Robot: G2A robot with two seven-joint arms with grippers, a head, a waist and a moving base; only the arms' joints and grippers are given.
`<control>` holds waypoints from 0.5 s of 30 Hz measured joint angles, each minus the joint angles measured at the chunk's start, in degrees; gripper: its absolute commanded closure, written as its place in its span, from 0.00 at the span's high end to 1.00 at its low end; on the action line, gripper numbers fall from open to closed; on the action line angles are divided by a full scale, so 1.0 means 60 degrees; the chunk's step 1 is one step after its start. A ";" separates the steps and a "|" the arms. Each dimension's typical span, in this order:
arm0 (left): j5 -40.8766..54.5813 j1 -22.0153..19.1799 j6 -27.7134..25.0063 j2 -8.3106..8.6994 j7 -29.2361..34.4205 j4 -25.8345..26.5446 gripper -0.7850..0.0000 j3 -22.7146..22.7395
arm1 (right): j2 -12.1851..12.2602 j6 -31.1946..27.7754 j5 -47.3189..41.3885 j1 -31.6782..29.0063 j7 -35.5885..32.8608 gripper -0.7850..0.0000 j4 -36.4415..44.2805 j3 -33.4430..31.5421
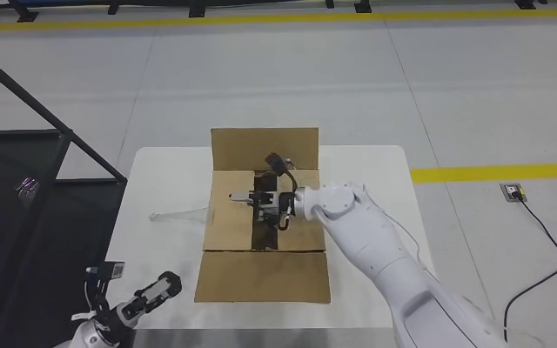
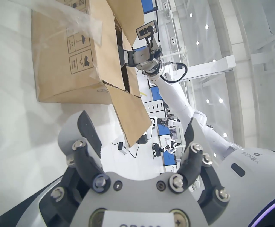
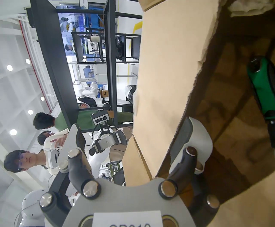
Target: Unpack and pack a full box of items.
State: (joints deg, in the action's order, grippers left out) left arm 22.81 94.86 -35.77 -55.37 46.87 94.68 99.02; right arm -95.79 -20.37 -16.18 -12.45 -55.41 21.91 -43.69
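White table is carrying the cardboard box, which is sitting at its middle with only its far and near flaps folded open. Inside the box a green item is lying against one wall, and something pale and crumpled is showing at the box's far end. The right gripper is hanging over the box's central opening, its fingers spread wide, straddling a flap without pinching it: one finger is sitting inside the box, the other outside. A clear plastic film is lying on the table just beside the box's left wall. The left gripper is hovering well apart from the box, off its near left corner, with its fingers parted and holding nothing.
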 measured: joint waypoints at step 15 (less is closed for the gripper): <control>-0.2105 0.0367 0.0237 -0.0077 -0.1473 0.0936 1.00 0.0155 | -0.0392 -0.1632 -0.0918 0.0538 -0.0854 1.00 -0.0369 -0.0394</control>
State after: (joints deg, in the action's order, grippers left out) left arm 10.18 97.06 -34.35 -55.84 38.03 100.30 99.95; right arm -98.14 -30.16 -21.69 -9.23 -60.53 19.70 -46.05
